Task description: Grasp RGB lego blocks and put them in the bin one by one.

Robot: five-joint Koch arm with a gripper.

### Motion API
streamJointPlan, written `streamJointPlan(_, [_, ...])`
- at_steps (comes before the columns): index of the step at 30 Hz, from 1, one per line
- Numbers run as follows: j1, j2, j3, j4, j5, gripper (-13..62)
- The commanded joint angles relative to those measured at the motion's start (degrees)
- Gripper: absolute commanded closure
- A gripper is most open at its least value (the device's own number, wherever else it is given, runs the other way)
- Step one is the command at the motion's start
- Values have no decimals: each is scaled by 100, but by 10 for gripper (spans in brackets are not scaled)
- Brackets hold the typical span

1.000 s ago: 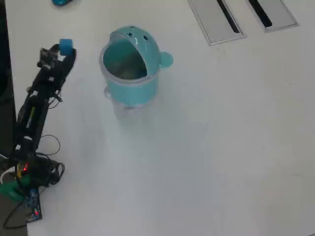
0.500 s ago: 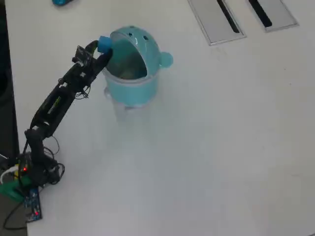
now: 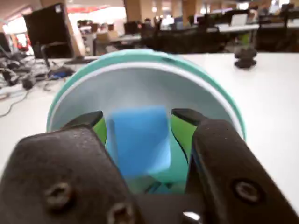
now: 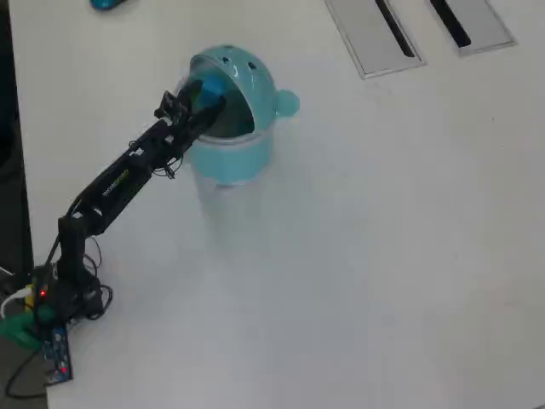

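We count one blue lego block (image 3: pixel 140 140), one teal bin (image 4: pixel 243 149), one gripper (image 3: pixel 139 122). Two grey slotted panels (image 4: pixel 370 34) at top edge. One small blue object (image 4: pixel 106 3), top left, mostly cropped, perhaps oval.

- Two grey panels (image 4: pixel 372 34) with black slots lie at the white table's (image 4: pixel 383 256) top edge in the overhead view.
- A flat blue object (image 4: pixel 104 4) sits top left.
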Motion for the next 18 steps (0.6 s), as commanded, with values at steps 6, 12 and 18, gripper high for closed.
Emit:
streamJointPlan(6, [105,123,-668,-255,-114,178])
streamJointPlan(12, [105,325,-659,62,-97,177])
streamJointPlan(18, [141,721,-378,308,-62,177])
